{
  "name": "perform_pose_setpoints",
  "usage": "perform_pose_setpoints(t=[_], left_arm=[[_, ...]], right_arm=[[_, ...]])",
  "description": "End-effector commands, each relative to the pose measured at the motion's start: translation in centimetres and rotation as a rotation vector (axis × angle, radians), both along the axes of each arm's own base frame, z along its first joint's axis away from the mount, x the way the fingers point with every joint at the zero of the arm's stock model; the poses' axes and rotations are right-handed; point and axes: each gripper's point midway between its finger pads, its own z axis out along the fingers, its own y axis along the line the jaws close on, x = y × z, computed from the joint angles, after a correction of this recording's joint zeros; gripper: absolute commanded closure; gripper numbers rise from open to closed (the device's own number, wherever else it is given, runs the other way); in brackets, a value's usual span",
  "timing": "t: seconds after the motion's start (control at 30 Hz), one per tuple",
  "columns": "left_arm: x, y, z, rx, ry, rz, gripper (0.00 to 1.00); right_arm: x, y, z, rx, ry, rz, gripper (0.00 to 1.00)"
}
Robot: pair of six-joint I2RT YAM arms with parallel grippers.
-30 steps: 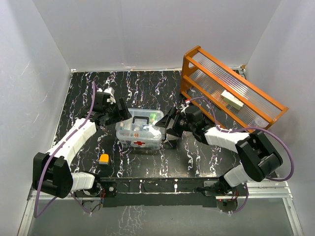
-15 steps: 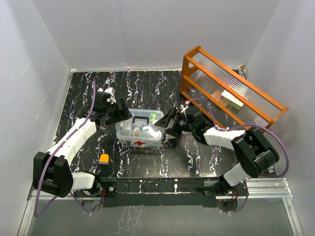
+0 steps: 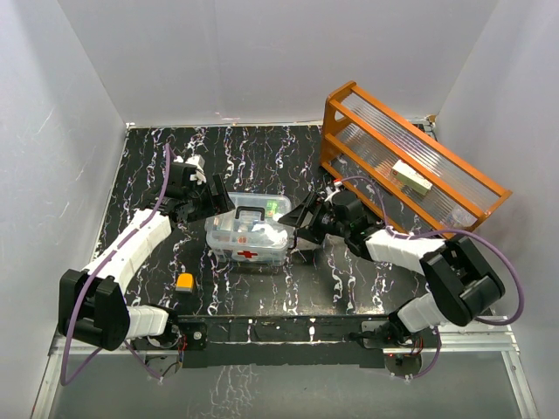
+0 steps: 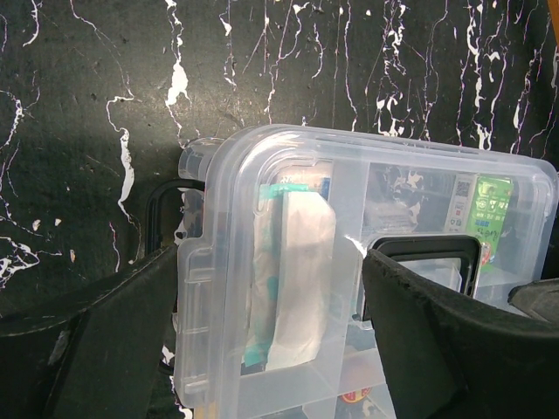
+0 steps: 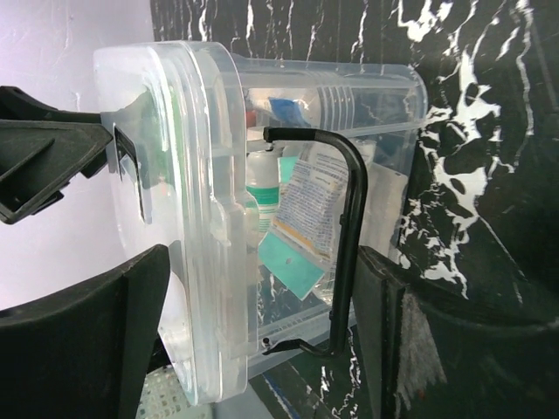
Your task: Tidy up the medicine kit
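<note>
The medicine kit is a clear plastic box with its lid on and a red cross on its near side, lying mid-table. My left gripper is open at its left end. In the left wrist view its fingers straddle the lid's corner, close to the black handle. My right gripper is open at the kit's right end. In the right wrist view its fingers stand either side of the kit's end wall and its black wire clasp. Packets and a bottle show inside.
An orange wooden rack stands at the back right with a pale box on it. A small orange block lies near the front left. White walls enclose the black marbled table.
The right arm has shifted very slightly to the right at the kit's end. The kit and the left arm have not visibly moved.
</note>
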Motion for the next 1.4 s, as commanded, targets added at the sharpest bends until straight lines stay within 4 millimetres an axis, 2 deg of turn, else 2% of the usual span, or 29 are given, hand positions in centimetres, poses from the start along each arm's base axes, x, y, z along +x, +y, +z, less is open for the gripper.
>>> perform_pose_setpoints(t=[0.0, 0.23, 0.5, 0.97, 1.07, 1.37], left_arm=[[-1.9, 0.9, -1.6, 0.066, 0.086, -0.02, 0.17], [-1.9, 1.0, -1.7, 0.07, 0.082, -0.02, 0.17], [-2.1, 1.0, -1.8, 0.068, 0.078, -0.028, 0.17], [-2.2, 0.9, -1.9, 0.065, 0.076, -0.038, 0.17], [-2.2, 0.9, -2.0, 0.065, 0.076, -0.041, 0.17], [-2.2, 0.8, -1.9, 0.063, 0.071, -0.047, 0.17]], right_arm=[[-0.6, -2.8, -2.6, -0.185, 0.073, -0.072, 0.29], [-0.3, -3.8, -1.3, -0.243, 0.048, -0.104, 0.38], [-0.2, -3.6, 0.3, -0.256, 0.023, -0.071, 0.59], [-0.2, -3.4, 3.1, -0.243, -0.021, -0.074, 0.79], [-0.2, -3.0, 3.6, -0.232, -0.027, -0.057, 0.78], [-0.4, -1.8, 6.1, -0.135, -0.085, -0.02, 0.54]])
